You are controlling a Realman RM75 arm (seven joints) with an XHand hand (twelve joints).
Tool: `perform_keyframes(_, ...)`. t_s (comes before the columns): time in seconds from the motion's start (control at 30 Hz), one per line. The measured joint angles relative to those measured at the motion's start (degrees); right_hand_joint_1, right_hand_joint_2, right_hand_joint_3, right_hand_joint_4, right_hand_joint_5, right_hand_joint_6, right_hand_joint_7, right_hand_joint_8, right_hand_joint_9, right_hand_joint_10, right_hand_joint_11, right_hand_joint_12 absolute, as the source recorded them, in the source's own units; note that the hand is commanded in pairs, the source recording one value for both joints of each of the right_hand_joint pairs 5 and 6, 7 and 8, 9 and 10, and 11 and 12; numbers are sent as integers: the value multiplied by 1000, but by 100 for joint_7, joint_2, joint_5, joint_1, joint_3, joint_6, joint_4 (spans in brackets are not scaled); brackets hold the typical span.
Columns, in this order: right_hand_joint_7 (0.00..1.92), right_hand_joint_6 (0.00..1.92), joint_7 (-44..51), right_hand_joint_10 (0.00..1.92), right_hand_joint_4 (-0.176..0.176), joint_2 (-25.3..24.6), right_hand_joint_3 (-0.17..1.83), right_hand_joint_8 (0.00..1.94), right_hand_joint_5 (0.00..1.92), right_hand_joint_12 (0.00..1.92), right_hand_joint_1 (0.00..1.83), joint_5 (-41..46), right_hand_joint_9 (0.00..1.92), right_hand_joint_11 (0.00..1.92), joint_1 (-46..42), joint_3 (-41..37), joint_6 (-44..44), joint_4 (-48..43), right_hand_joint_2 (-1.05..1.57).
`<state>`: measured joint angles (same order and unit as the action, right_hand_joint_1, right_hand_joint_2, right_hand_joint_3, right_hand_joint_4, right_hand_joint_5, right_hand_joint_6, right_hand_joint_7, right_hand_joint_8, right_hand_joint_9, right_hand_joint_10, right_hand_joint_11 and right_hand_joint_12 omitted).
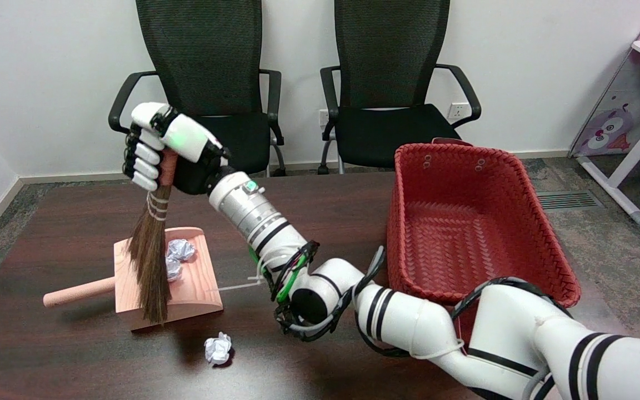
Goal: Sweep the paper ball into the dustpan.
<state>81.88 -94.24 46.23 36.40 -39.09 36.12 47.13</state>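
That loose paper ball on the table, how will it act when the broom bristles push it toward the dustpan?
The paper ball looks crumpled and small, so probably very light; a firm stroke may flick it away. Its uneven creases suggest it tumbles rather than rolls straight. The broom bristles look soft and may bend over it.

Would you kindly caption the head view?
Right hand holds broom above wooden dustpan; one paper ball remains on table.

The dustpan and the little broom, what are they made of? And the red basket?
The dustpan looks like pale, unpainted wood: grain lines show on its tray and wall. The broom, held by the right hand, seems to be brown natural bristles bound with pale cord. The red basket looks like woven plastic, slightly glossy, though that is less sure.
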Motion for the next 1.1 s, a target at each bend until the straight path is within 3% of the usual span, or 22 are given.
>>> perform_keyframes(0.17,1920,1920,447,1920,-7,232,1669,1920,1920,1920,764,3,1920,1920,-78,-117,-17,493,1153)
perform_keyframes(0.4,1920,1920,1834,1920,17,525,1698,1920,1920,1920,736,29,1920,1920,-402,-512,-344,1406,1515)
perform_keyframes(0.77,1920,1920,4358,1920,23,699,1833,1920,1920,1920,746,14,1920,1920,-1389,-1268,-790,2891,1569)
perform_keyframes(1.1,1920,1920,5532,1920,25,497,1833,1920,1920,1920,749,-344,1920,1920,-2574,-1912,-990,4043,1570)
